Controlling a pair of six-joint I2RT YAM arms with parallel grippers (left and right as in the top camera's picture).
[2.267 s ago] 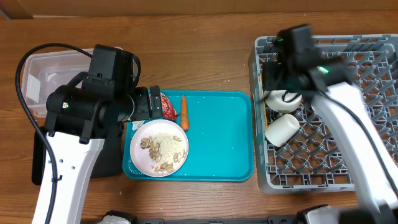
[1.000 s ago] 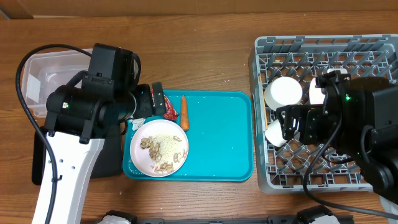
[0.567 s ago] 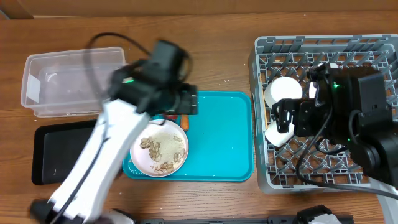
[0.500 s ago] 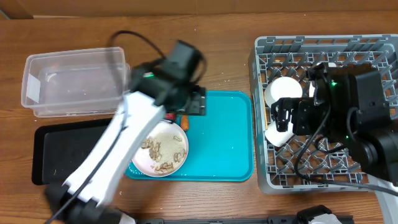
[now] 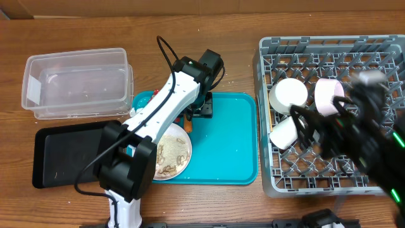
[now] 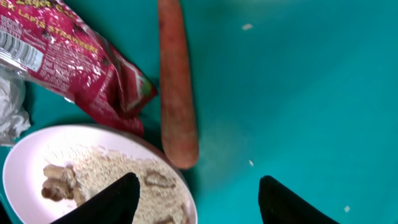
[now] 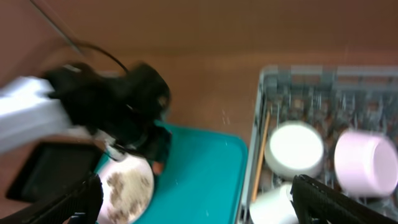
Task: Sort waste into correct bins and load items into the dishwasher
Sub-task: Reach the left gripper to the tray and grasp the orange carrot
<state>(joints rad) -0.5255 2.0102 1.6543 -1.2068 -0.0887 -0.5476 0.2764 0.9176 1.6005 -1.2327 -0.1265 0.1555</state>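
The orange tapered carrot (image 6: 177, 87) lies on the teal plastic serving tray (image 6: 298, 93), its blunt end just beside the rim of the white round dinner plate (image 6: 28, 158), at about the plate's 1 o'clock in the overhead view. The red crinkled snack wrapper (image 6: 74, 62) sits close against its other side.

We see that the left arm has swung away from the table's 9 o'clock side to the tray's 12 o'clock edge. The left gripper (image 6: 199, 199) now hangs over the carrot's blunt end, partly open, closing and holding nothing. We judge the carrot to be the next piece of waste to go.

At 3 o'clock, a pale pink bowl (image 5: 329, 94) now shows in the large grey plastic dish rack (image 5: 264, 158), just beside the white bowl (image 5: 288, 95). The right arm is blurred, pulling back toward 4 o'clock, and the right gripper (image 7: 199, 186) is spread wide and bare.

So loading has moved on, while sorting lags. We see no waste in the clear rectangular plastic tub (image 5: 76, 57) or on the flat black rectangular tray (image 5: 63, 158), and the plate still carries beige food scraps (image 6: 59, 180).
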